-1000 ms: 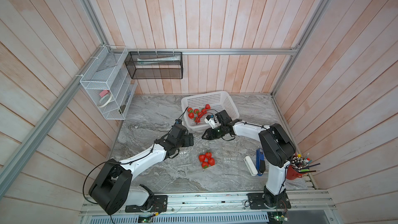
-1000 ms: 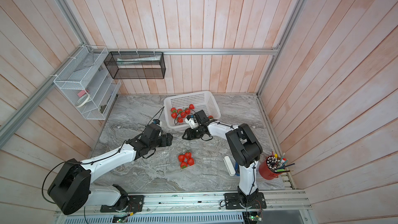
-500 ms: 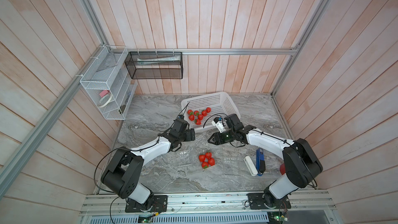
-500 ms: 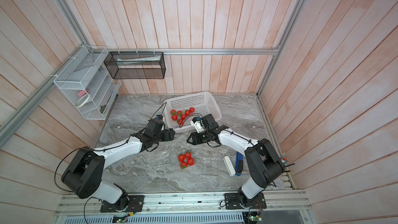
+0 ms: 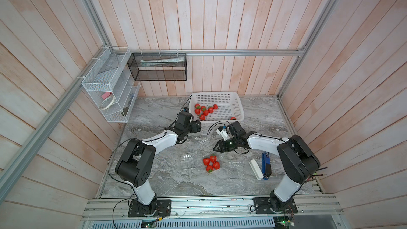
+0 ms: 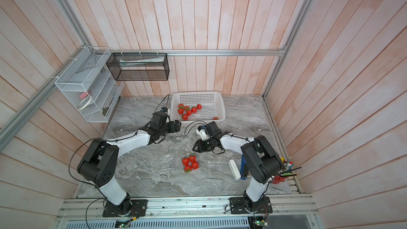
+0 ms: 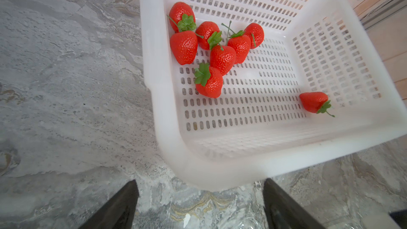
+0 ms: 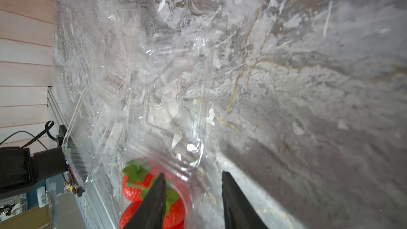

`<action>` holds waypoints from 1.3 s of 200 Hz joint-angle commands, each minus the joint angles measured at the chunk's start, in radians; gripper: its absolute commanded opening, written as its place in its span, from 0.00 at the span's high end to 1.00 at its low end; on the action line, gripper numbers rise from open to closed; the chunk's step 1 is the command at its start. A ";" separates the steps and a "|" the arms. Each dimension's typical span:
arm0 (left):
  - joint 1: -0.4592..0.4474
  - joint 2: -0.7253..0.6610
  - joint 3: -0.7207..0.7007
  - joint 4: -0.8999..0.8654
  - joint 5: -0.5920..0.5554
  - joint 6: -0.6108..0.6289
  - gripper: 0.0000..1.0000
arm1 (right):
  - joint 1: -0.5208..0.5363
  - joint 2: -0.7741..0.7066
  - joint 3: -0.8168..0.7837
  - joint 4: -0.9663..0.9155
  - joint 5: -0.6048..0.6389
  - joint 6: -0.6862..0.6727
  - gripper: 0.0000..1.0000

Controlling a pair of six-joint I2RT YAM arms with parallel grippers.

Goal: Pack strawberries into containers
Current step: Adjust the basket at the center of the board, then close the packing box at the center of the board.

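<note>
Jaws on both arms gape empty; one container packed.
Four strawberries (image 5: 211, 164) fill a container (image 8: 180, 161) on the near tabletop (image 5: 167, 179); eight lie in the far basket (image 7: 154, 84); other containers (image 5: 236, 163) look empty.

Cropped by the frame edge in the left wrist view: left gripper (image 7: 200, 181), tips only. Same for the right gripper (image 8: 193, 174) in the right wrist view. Partly masked there by one finger (image 8: 152, 203) and cut at the edge: strawberries (image 8: 132, 191), count unclear. Smeared and glary: clear container (image 8: 154, 98) walls, outline hard to trace. In a top view, half hidden behind the white basket (image 5: 239, 106) wall: lone strawberry (image 5: 233, 118). Mostly screened by the right arm (image 6: 259, 161): red cup (image 6: 278, 179). Too small to read: wire shelf (image 5: 105, 89) contents. Barely traceable against the marble tabletop (image 5: 154, 172) in both top views: further clear boxes (image 5: 187, 156).
</note>
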 commanded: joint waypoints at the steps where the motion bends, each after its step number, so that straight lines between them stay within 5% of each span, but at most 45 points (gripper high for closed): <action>1: 0.005 -0.084 -0.041 0.012 0.020 -0.010 0.09 | -0.006 0.060 0.063 0.079 -0.016 0.007 0.58; 98: 0.004 -0.315 -0.254 -0.091 0.032 -0.072 0.10 | -0.010 0.184 0.129 0.152 -0.047 -0.019 0.71; 160: 0.002 -0.336 -0.303 -0.103 0.073 -0.100 0.11 | -0.014 0.175 0.073 0.226 -0.031 -0.007 0.93; 260: -0.029 -0.286 -0.287 -0.021 0.137 -0.128 0.11 | -0.055 0.079 -0.061 0.400 -0.034 0.078 1.00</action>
